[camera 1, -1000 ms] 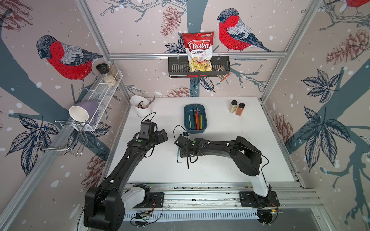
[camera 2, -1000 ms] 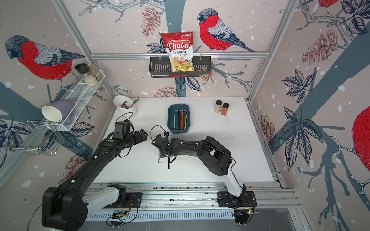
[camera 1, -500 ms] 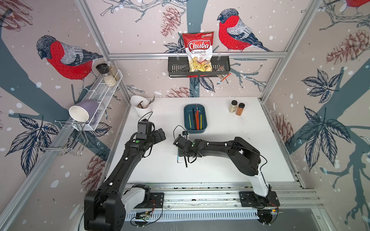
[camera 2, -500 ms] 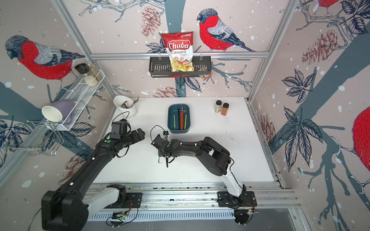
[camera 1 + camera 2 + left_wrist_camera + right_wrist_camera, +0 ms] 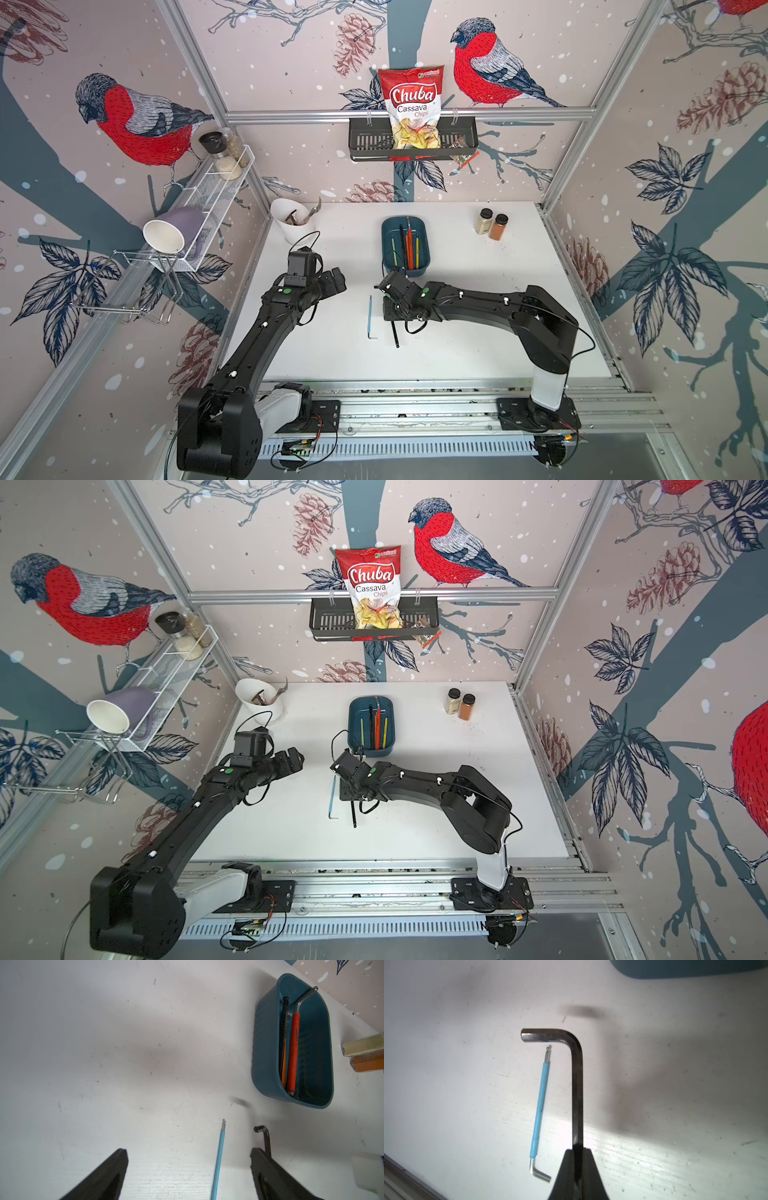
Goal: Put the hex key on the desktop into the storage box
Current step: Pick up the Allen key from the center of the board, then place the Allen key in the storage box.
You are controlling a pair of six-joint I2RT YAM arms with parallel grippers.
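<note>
Just above the white desktop (image 5: 478, 324) my right gripper (image 5: 392, 309) (image 5: 577, 1150) is shut on the long shaft of a black hex key (image 5: 577, 1084) (image 5: 395, 334) (image 5: 353, 814); its bent end points toward the storage box. Just beside it lies a thin blue-sleeved hex key (image 5: 370, 318) (image 5: 332, 798) (image 5: 540, 1105) (image 5: 219, 1157), flat and untouched. The teal storage box (image 5: 384, 249) (image 5: 351, 729) (image 5: 268, 1043) stands behind both, holding several coloured hex keys (image 5: 409, 249). My left gripper (image 5: 336, 280) (image 5: 189, 1151) hangs open and empty to the left of the blue key.
A white cup with utensils (image 5: 289, 220) stands at the back left corner. Two spice jars (image 5: 492, 222) stand at the back right. A black wall basket with a chips bag (image 5: 411, 108) and a white wire shelf (image 5: 208, 199) hang above the table.
My right gripper's jaws have closed onto the black hex key. The right arm has lifted it a little; the left arm has barely shifted.
</note>
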